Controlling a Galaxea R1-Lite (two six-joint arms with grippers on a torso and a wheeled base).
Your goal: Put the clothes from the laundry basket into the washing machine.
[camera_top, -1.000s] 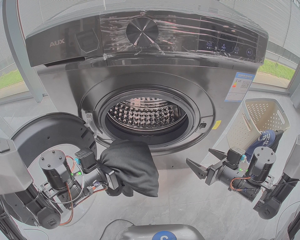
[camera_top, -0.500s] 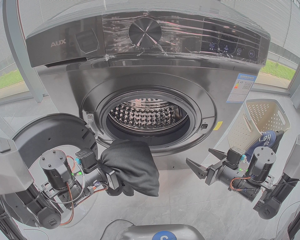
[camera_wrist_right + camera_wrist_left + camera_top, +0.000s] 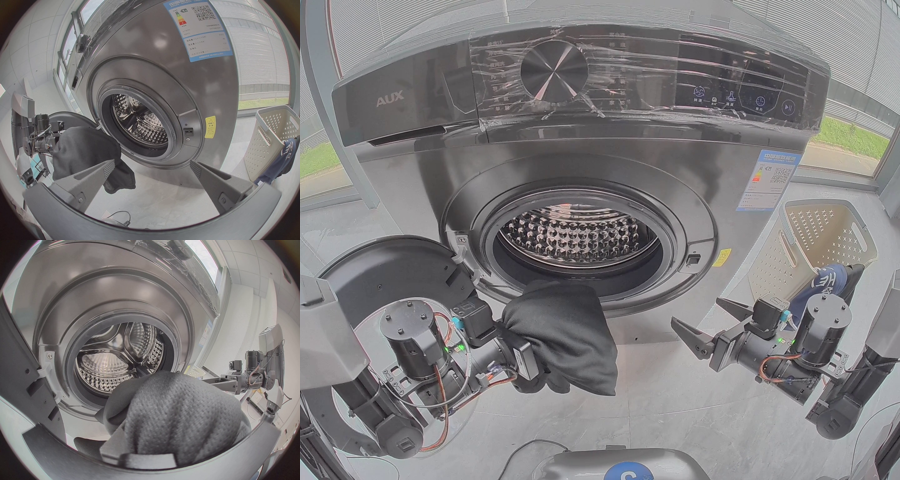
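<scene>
Black cylindrical wrist motors [image 3: 825, 320] with screw-studded caps, orange and white cables [image 3: 442, 406], small green lights [image 3: 780, 340]; the right gripper [image 3: 697, 312] has dark grey wedge-shaped fingers [image 3: 690, 336]

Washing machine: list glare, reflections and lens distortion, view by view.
Head view: the film-wrapped control panel glints; drum studs sparkle. Left wrist view: fisheye curve, black corners, bright sheen inside the drum. Right wrist view: same curve, highlight on the washing machine front.

The washing machine [image 3: 706, 181] is dark grey, its drum [image 3: 575, 237] silver with rows of studs, the black garment [image 3: 569, 331] plain, the cream laundry basket [image 3: 831, 234] dotted with star-shaped holes, the navy garment [image 3: 830, 279] marked in white.
</scene>
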